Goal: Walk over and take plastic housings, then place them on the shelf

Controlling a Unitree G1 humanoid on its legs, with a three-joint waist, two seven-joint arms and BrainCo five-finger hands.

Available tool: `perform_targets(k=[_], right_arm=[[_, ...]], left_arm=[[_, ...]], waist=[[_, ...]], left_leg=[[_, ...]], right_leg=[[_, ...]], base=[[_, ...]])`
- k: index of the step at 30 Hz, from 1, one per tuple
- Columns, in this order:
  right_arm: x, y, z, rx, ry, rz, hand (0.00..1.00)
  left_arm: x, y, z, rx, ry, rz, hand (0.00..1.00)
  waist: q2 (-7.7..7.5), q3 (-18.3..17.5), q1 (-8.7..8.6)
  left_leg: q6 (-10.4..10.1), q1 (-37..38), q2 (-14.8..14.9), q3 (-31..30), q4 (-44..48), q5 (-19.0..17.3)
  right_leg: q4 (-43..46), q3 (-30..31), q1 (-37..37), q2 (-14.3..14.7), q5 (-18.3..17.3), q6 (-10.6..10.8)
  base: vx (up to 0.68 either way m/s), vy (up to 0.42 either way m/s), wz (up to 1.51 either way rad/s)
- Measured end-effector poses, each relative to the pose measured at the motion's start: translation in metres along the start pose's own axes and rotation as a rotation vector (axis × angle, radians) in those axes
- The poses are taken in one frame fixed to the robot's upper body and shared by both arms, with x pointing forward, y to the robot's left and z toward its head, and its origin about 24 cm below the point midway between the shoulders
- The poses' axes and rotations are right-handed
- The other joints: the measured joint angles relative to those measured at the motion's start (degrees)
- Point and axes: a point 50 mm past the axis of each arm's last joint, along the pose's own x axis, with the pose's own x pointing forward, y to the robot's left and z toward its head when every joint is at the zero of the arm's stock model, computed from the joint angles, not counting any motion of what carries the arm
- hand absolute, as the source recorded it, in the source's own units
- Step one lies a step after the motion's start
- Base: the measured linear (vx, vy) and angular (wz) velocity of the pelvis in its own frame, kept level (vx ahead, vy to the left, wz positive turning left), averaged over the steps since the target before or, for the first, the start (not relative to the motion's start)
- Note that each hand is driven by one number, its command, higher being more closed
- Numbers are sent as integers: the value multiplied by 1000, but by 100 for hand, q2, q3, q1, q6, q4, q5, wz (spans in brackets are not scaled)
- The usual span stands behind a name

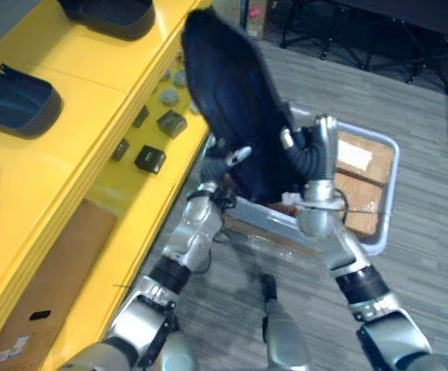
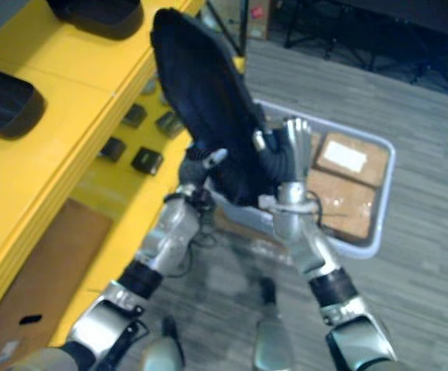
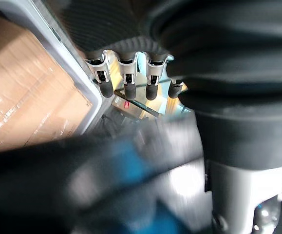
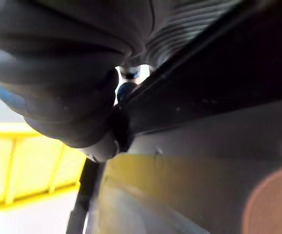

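A large dark plastic housing (image 1: 231, 100) is held up on end between my two hands, above a grey bin (image 1: 391, 193) and right beside the yellow shelf (image 1: 92, 85). My left hand (image 1: 227, 162) is open at its lower left edge, with the thumb lying across the front. On the lower right edge, my right hand (image 1: 320, 151) has its fingers upright beside the housing and its thumb on the front. The left wrist view has that hand's fingers (image 3: 126, 85) in a row over the bin. The right wrist view looks along the housing's dark edge (image 4: 218, 83).
The top shelf bears three more dark housings (image 1: 15, 100) (image 1: 111, 15). Small black blocks (image 1: 150, 158) sit on the lower shelf level. Cardboard boxes (image 1: 363, 185) lie in the bin. Flat cardboard (image 1: 53, 286) lies under the shelf. Black frame legs (image 1: 363, 39) stand behind.
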Motion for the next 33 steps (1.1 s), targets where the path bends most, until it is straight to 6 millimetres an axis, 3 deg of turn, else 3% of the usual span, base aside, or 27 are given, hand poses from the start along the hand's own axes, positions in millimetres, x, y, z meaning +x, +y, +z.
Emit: perform_targets(k=[5,6,12,33], right_arm=[[0,5,-5,3,25,14,100],[2,7,-3,10,22,14,100],[6,18,-1,43,33,20,100],[9,22,8,189,60,-7,100]], left_arm=[[0,0,-4,12,17,2,0],[0,0,-4,12,17,2,100],[0,1,-6,24,45,15,100],[4,1,5,-61,-19,28,100]], waist=[[0,-2,34],[-2,-3,41],[-1,-4,49],[0,-4,39]], left_leg=[[5,78,-5,-9,-11,-6],[5,72,-13,-8,-10,-6],[8,65,-34,-8,-12,-3],[8,78,-35,10,-4,-2]], right_leg=[[-82,-25,160,-11,3,4],[-112,-25,162,-18,6,3],[-180,-30,159,-37,82,6],[-206,-16,164,-41,105,0]], base=[[-7,4,0],[-34,22,1],[0,0,0],[0,0,0]])
